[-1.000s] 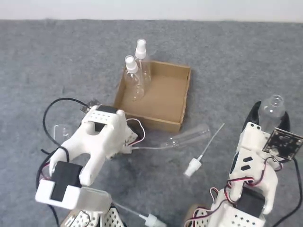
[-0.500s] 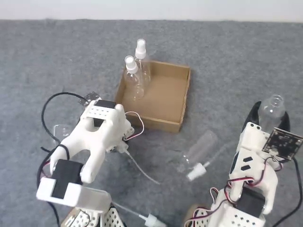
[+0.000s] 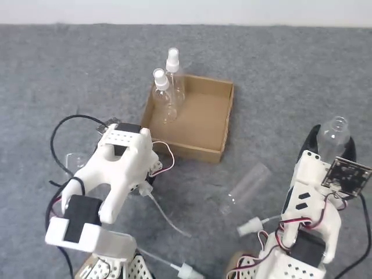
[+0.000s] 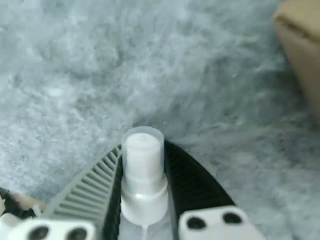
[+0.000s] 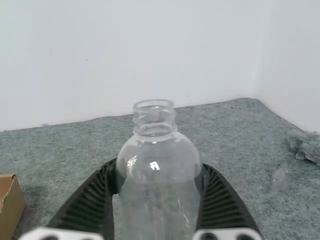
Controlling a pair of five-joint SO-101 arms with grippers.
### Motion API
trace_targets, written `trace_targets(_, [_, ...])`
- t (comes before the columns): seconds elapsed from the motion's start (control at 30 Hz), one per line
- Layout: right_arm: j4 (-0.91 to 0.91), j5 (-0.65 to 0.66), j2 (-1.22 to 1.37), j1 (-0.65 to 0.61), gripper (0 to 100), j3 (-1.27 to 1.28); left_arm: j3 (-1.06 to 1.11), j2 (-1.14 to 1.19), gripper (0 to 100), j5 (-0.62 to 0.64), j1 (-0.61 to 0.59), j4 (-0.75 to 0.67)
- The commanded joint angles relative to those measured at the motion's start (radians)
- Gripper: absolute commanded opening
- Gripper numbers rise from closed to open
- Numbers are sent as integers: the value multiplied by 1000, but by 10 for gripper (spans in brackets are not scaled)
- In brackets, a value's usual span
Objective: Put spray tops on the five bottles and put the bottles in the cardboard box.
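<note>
The left arm (image 3: 119,168) leans low over the grey carpet (image 3: 70,70), and its wrist view shows the left gripper (image 4: 144,150) clamped on a white spray top (image 4: 144,175), one ribbed finger pressed against each side of the cap. In the high view the top's thin dip tube (image 3: 168,215) trails out from under this gripper and runs across the carpet back toward the arm bases. Just ahead of the left gripper sits the cardboard box (image 3: 224,125), its near wall close to the arm's wrist. Two bottles, one (image 3: 163,99) in front and one (image 3: 175,75) behind, stand upright at the box corner farthest from both grippers, each with a spray top fitted. Behind the left gripper, by the arm's base, a loose spray top (image 3: 187,270) lies with its tube pointing toward that base. Between the two grippers an uncapped clear bottle (image 3: 247,187) lies on its side on the carpet, and another loose spray top (image 3: 253,225) lies just behind it, near the right arm's base. The right gripper (image 5: 157,170) is raised and closed around a clear bottle (image 5: 156,150), which it holds upright with its open neck sticking out beyond the fingertips; the high view shows this held bottle (image 3: 336,129) well apart from the box, off to its right
</note>
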Motion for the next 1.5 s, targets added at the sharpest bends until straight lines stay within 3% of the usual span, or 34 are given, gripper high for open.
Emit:
trace_targets(0.0, [-16, 15, -2, -13, 38, 0, -65, -5, 13, -26, -9, 49])
trace_targets(0.33, [-16, 15, -2, -13, 38, 0, 13, -328, 13, -32, -9, 52])
trace_targets(0.47, [-16, 15, -2, -15, 38, 0, 22, -483, 13, -100, -9, 58])
trace_targets(0.83, [-15, 23, -12, -147, 36, 25, 15, -752, 13, -181, -2, 48])
trace_targets(1.0, [-13, 104, -13, -280, 34, 51, 65, -937, 13, -178, -8, -66])
trace_targets(1.33, [36, 107, -13, -404, 34, 63, 346, -1326, 13, -176, -8, -304])
trace_targets(1.47, [42, 109, -13, -472, 34, 71, 409, -1467, 13, -176, -9, -328])
